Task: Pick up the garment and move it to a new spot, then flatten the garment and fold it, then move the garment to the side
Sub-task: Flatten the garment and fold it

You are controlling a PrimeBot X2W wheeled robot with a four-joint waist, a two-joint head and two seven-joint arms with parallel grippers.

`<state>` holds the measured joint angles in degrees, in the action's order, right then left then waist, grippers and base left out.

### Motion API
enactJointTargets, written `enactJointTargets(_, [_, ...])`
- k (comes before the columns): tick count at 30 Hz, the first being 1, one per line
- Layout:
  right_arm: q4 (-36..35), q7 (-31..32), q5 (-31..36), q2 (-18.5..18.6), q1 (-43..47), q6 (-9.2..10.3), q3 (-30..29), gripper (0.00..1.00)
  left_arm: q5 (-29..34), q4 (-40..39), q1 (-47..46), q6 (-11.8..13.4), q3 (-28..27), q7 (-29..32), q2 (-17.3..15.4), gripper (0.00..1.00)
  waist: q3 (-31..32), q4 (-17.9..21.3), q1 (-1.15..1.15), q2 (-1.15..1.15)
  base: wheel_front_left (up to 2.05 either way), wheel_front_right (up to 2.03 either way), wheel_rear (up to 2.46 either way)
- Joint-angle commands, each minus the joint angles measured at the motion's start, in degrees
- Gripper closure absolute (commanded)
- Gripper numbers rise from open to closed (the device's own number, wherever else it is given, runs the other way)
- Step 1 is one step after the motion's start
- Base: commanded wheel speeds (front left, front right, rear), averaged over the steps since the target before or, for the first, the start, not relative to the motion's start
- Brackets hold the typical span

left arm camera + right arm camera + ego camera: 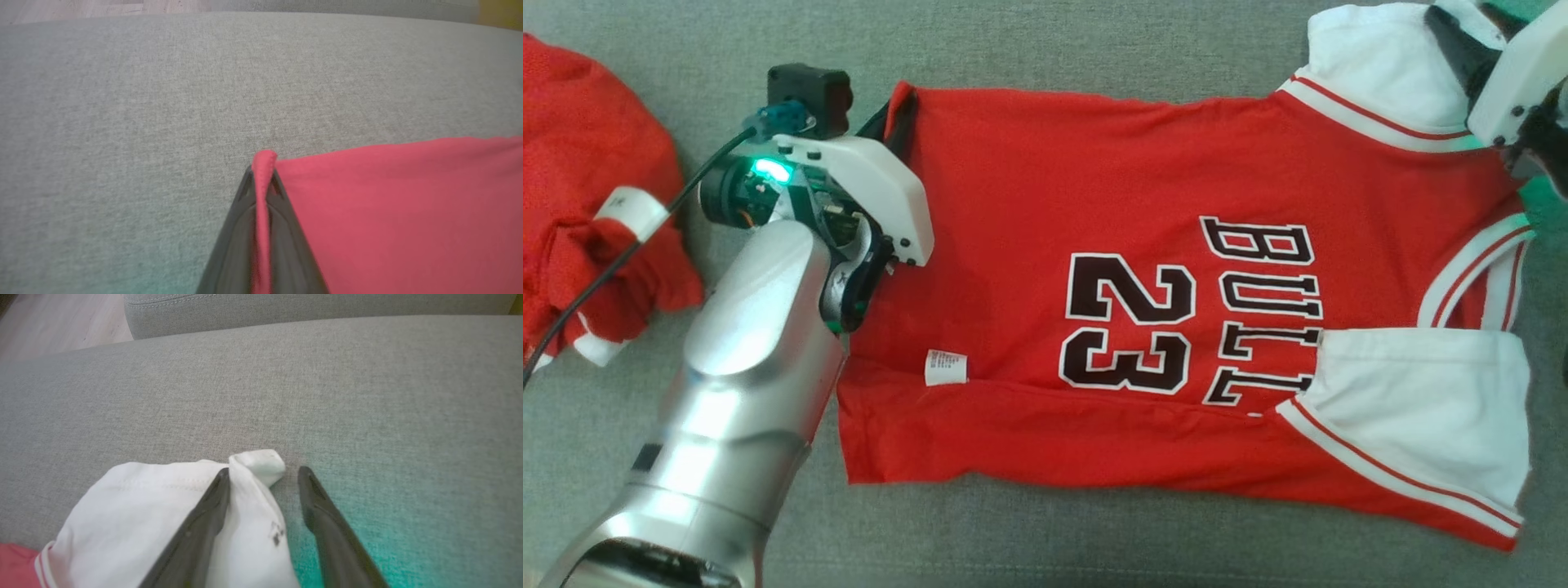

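Your left hand (262, 175) is clamped tight on the rolled hem corner (264, 157) of the red basketball jersey with white sleeves and black lettering (1094, 204), which lies spread nearly flat on the grey woven fabric cushion (1094, 49). Your right hand (263, 473) stands with its fingers apart astride the tip of the far white sleeve (163, 506), gripping nothing. Pull with the left before the right has closed and the jersey will likely skew and bunch. Close too shallow and the sleeve tip may slip out. A wide sweep could also drag the crumpled red garment (588, 163) beside your left arm.
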<state>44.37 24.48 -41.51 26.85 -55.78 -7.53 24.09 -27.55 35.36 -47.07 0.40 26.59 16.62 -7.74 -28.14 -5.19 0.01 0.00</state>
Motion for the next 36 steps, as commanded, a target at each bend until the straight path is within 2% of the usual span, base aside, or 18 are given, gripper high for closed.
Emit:
enactJointTargets(1, [-0.89,-0.48,-1.4,1.04,0.3,0.04,1.33,1.0,-0.64,-0.56,-1.71,-0.17,-2.01,-1.06,-1.61,1.0,0.24,0.3,-0.01,0.0,0.0,0.0,0.0])
enactJointTargets(6, [-2.44,-2.9,-4.15,2.11,0.02,0.04,2.91,1.0,-1.13,-1.71,-1.36,0.04,-3.0,-3.5,-2.16,1.0,1.18,0.95,-0.01,0.0,0.0,0.0,0.0])
enactJointTargets(13, [-9.79,-12.24,-7.41,5.29,2.2,0.04,3.09,1.0,-1.03,-9.29,1.78,2.24,-4.76,-6.23,-4.82,1.0,3.65,2.02,-0.01,0.0,0.0,0.0,0.0])
enactJointTargets(20, [-22.0,-20.79,-8.91,7.1,14.13,0.04,1.86,1.0,-2.39,-20.39,12.06,5.65,-6.85,-6.16,-7.82,1.0,6.63,3.75,-0.01,0.0,0.0,0.0,0.0])
enactJointTargets(25, [-29.39,-23.8,-10.0,5.76,28.32,0.04,-0.63,1.0,-4.85,-26.33,21.27,7.72,-8.84,-6.55,-8.78,1.0,8.37,5.15,-0.01,0.0,0.0,0.0,0.0])
enactJointTargets(27, [-32.43,-25.06,-10.43,3.9,36.22,0.04,-2.94,1.0,-5.7,-28.75,25.81,8.93,-9.82,-6.72,-9.49,1.0,8.91,5.99,-0.01,0.0,0.0,0.0,0.0])
enactJointTargets(33, [-36.08,-24.66,-9.74,-0.88,47.84,0.04,-6.18,1.0,-7.83,-31.2,32.62,10.51,-11.34,-6.4,-10.04,1.0,10.11,7.22,-0.01,0.0,0.0,0.0,0.0])
enactJointTargets(34, [-36.43,-24.29,-9.58,-1.75,49.34,0.04,-6.59,0.8,-8.06,-31.21,33.43,10.62,-11.45,-6.39,-10.1,1.0,10.25,7.33,-0.01,0.0,0.0,0.0,0.0])
enactJointTargets(35, [-36.67,-23.74,-9.49,-2.63,50.78,0.04,-7.01,0.11,-8.56,-31.11,34.18,10.56,-11.49,-6.26,-9.97,1.0,10.39,7.44,-0.01,0.0,0.0,0.0,0.0])
enactJointTargets(36, [-36.95,-23.42,-9.07,-3.35,52.04,0.04,-7.47,0.0,-9.09,-30.96,34.89,10.49,-11.5,-6.05,-9.79,0.75,10.5,7.52,-0.01,0.0,0.0,0.0,0.0])
